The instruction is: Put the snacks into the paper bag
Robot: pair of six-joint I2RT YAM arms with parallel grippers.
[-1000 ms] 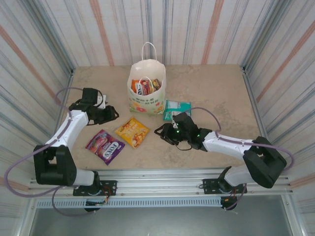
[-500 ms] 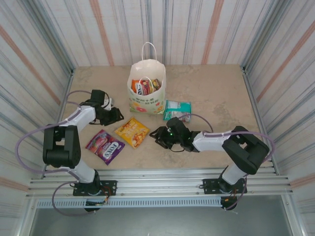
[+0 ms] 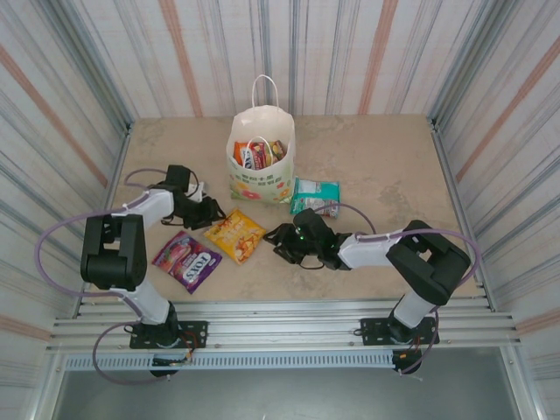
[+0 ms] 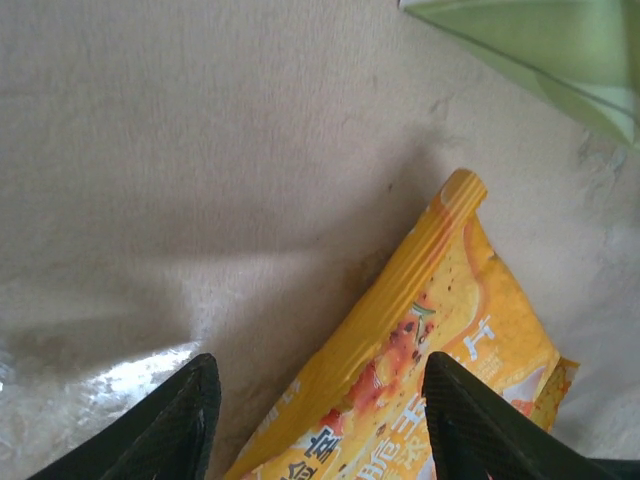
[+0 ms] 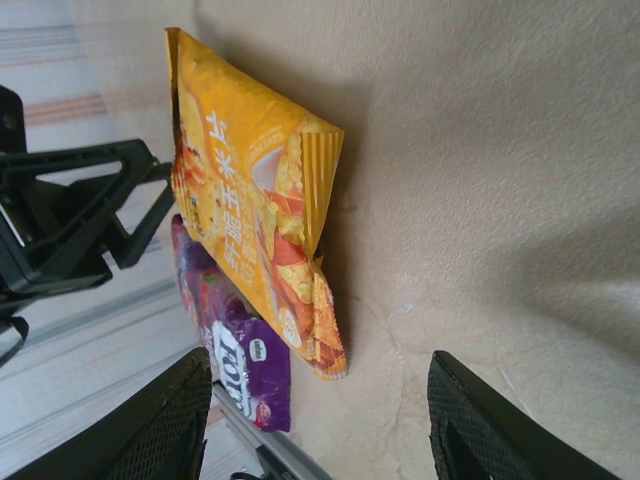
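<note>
Tabletop scene, viewed from above: a beige table (image 3: pixel 385 166) is enclosed by striped panels, and two black-and-white arms are stretched in from the near edge.

The paper bag (image 3: pixel 260 179) is stood upright at the middle of the table, toward the back, with its mouth open and its loop handle raised. Several snacks (image 3: pixel 258 154) are seen inside it, with red, orange and green among the colours. Three more packets are laid flat on the table. The teal packet (image 3: pixel 313 196) is placed just beside the bag, on its right. The yellow-orange packet (image 3: pixel 234 234) is laid in front of the bag. The purple packet (image 3: pixel 185 260) is laid close by on its left, nearer the front edge.

The left gripper (image 3: pixel 213 213) is lowered at the back left corner of the yellow-orange packet. In the left wrist view its two dark fingertips (image 4: pixel 195 400) are held well apart, and the crimped edge of the yellow-orange packet (image 4: pixel 440 330) is seen running up through the gap. Nothing is clamped; whether the packet is touched cannot be told.

The right gripper (image 3: pixel 273 238) is held low on the right of the same packet, near it but apart. In the right wrist view its fingers (image 5: pixel 185 410) are spread wide over bare table, with nothing between them. Ahead of them the yellow-orange packet (image 5: pixel 250 200) is seen, with the purple packet (image 5: pixel 240 360) beyond it and the left gripper facing from the far side.
</note>
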